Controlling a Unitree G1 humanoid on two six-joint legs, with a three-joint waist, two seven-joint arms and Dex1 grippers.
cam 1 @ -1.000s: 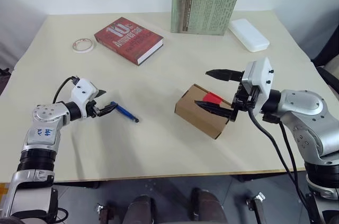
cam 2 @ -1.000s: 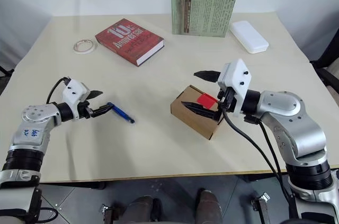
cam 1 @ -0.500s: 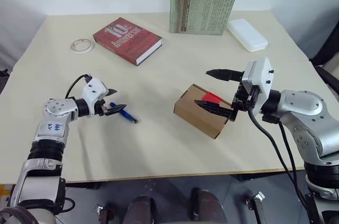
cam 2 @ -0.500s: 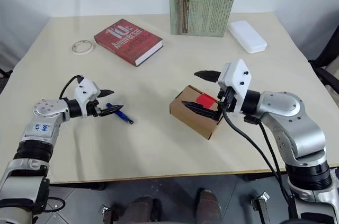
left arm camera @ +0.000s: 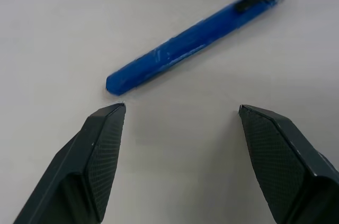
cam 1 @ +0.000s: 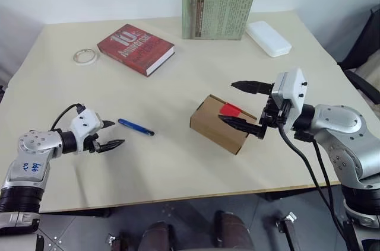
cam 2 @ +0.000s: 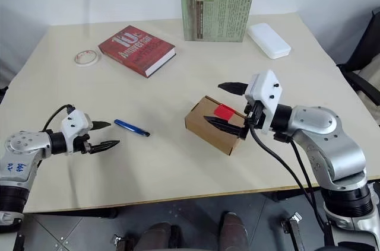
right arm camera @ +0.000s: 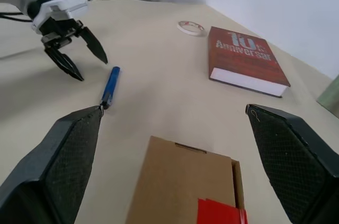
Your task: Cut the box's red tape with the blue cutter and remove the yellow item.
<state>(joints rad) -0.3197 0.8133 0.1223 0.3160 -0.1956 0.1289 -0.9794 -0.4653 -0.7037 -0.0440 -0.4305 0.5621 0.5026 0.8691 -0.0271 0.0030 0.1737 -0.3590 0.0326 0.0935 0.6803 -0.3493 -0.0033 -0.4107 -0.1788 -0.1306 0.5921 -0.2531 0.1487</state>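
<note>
**Task not started: cutter unheld, tape uncut, box shut**

The box [cam 1: 218,124] lies on the table [cam 1: 178,168] with its flaps closed. The red tape [cam 1: 229,110] sits whole on top of the box, at the end nearest the right gripper [cam 1: 246,105]. No yellow item can be seen; in my judgement it is inside the box.

The blue cutter [cam 1: 135,127] lies flat on the table, well to the left of the box, touched by nothing.

The left gripper [cam 1: 108,134] hovers just beyond the cutter's far end from the box, fingers wide apart and empty. The right gripper's fingers are spread wide, in the air above the box, gripping nothing.

Remaining: pick up the cutter, slit the tape, open the flaps, take the item out.
</note>
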